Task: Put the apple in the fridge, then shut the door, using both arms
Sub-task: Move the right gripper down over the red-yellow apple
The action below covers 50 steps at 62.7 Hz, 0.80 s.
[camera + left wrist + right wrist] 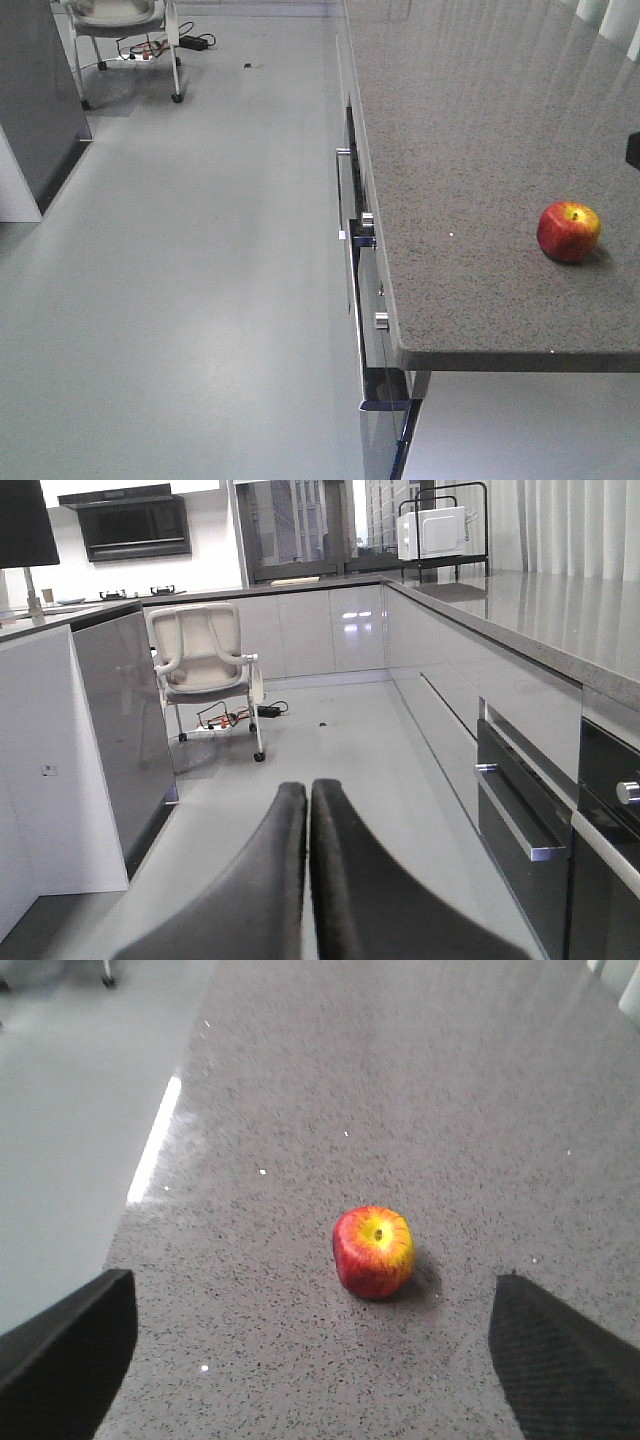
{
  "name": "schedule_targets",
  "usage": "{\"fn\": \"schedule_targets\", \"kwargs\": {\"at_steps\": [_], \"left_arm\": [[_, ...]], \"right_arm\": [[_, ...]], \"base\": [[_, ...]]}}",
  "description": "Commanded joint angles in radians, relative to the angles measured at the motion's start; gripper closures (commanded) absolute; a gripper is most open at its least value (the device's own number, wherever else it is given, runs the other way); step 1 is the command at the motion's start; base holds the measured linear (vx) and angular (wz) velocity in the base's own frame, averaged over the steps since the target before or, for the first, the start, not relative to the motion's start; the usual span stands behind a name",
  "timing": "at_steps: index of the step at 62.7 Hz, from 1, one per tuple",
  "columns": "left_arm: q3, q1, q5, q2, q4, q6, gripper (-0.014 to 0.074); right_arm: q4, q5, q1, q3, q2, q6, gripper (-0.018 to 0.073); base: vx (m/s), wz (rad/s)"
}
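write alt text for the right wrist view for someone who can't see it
A red apple with a yellow patch at its stem sits on a speckled grey counter, ahead of and between the open right gripper's black fingers. Pale floor shows at upper left.

Cool, even indoor light throughout. Ahead-left of the right tool (312, 1282), a pale glare streak runs along the edge of the tabletop (430, 1090). The apple (374, 1252) drops a soft shadow toward the tool's right finger. The left tool (308, 788) looms dark and soft-edged, and the floor (330, 740) beyond it gleams.
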Motion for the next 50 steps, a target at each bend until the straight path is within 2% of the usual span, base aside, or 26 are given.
{"fn": "schedule_targets", "kwargs": {"at_steps": [1,14,22,39,50], "left_arm": [[0.021,-0.002,-0.076,-0.017,-0.003,-0.002,0.0603],[0.021,-0.002,-0.076,-0.017,-0.003,-0.002,0.0603],[0.021,-0.002,-0.076,-0.017,-0.003,-0.002,0.0603],[0.021,-0.002,-0.076,-0.017,-0.003,-0.002,0.0603],[0.021,-0.002,-0.076,-0.017,-0.003,-0.002,0.0603]], "right_arm": [[-0.008,0.003,-0.026,-0.12,0.085,-0.013,-0.0107],[0.014,0.074,-0.101,-0.299,0.287,-0.03,-0.0099],[0.108,0.111,-0.117,-0.379,0.41,-0.125,-0.0092],[0.157,0.124,-0.144,-0.465,0.633,-0.145,-0.0084],[0.144,0.115,-0.145,-0.471,0.735,-0.146,-0.008]], "base": [[0.0,0.0],[0.0,0.0],[0.0,0.0],[0.0,0.0],[0.0,0.0]]}}
